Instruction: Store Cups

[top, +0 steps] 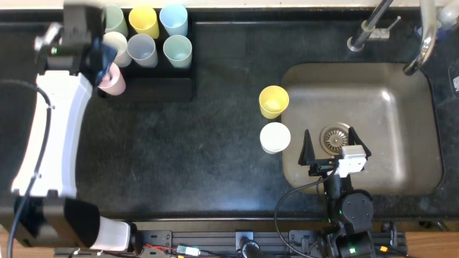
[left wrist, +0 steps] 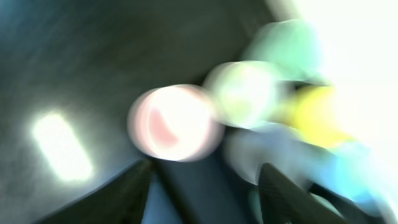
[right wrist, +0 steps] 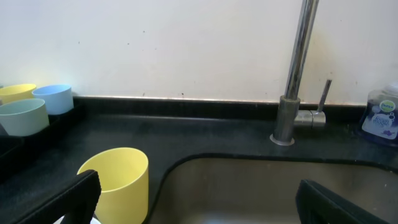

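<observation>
A black rack point(top: 168, 86) at the counter's back left holds several pastel cups. A pink cup point(top: 112, 80) stands at the rack's left end, and it looks blurred point(left wrist: 174, 121) in the left wrist view. My left gripper point(top: 104, 61) hovers over that end, open point(left wrist: 205, 171), with the pink cup just beyond its fingers. A yellow cup point(top: 273, 101) and a white cup point(top: 275, 137) stand on the counter beside the sink's left rim. The yellow cup point(right wrist: 115, 180) is close ahead of my right gripper point(right wrist: 199, 193). My right gripper point(top: 332, 143) is open and empty over the sink.
The steel sink point(top: 401, 100) fills the right side, with a drain point(top: 335, 136) near my right gripper. A tap point(top: 369, 29) stands behind it, and a soap bottle point(right wrist: 380, 118) sits at the far right. Dark countertop point(top: 193, 158) lies between rack and sink.
</observation>
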`<action>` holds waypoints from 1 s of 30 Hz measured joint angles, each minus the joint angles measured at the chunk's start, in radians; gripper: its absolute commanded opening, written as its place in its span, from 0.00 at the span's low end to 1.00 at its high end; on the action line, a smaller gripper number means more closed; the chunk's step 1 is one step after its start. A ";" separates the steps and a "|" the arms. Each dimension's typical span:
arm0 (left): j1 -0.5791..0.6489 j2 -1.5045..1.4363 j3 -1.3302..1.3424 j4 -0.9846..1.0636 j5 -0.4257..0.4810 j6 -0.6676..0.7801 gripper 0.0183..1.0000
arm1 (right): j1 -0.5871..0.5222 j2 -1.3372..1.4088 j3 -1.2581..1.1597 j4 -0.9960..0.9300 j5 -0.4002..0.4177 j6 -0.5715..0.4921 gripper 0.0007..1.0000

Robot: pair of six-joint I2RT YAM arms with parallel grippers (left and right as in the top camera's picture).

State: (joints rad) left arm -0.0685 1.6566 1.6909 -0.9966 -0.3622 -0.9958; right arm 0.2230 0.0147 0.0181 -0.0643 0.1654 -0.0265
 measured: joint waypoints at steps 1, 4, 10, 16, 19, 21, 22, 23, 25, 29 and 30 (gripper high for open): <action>-0.058 0.000 0.076 -0.006 -0.010 0.051 0.68 | 0.000 0.000 0.000 -0.001 0.000 0.000 1.00; -0.224 0.000 0.222 -0.033 -0.021 0.164 0.70 | 0.000 0.000 0.000 -0.001 0.000 0.000 1.00; -0.478 0.059 0.333 -0.228 0.040 0.265 0.71 | 0.000 0.000 0.000 0.000 0.000 0.000 1.00; -0.626 0.246 0.367 -0.327 0.135 0.290 0.73 | 0.000 0.000 0.000 0.000 0.000 0.000 1.00; -0.698 0.329 0.367 -0.327 0.163 0.288 0.73 | 0.000 0.000 0.000 0.000 0.000 0.000 1.00; -0.733 0.364 0.367 -0.327 0.180 0.285 0.72 | 0.000 0.000 0.000 0.000 0.000 0.000 1.00; -0.749 0.377 0.367 -0.327 0.187 0.284 0.72 | 0.000 0.000 0.000 0.000 0.000 0.000 1.00; -0.761 0.388 0.367 -0.327 0.193 0.284 0.72 | 0.000 0.000 0.000 0.000 0.000 0.000 1.00; -0.774 0.404 0.367 -0.327 0.203 0.281 0.72 | 0.000 0.000 0.000 0.000 0.000 0.000 1.00; -0.773 0.425 0.367 -0.327 0.211 0.278 0.72 | 0.000 0.000 0.000 -0.001 0.000 0.000 1.00; -0.773 0.431 0.367 -0.327 0.213 0.277 0.72 | 0.000 0.000 0.000 0.000 0.000 0.000 1.00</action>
State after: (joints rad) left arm -0.8417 2.0876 2.0583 -1.3235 -0.1490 -0.7193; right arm 0.2230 0.0147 0.0177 -0.0647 0.1658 -0.0269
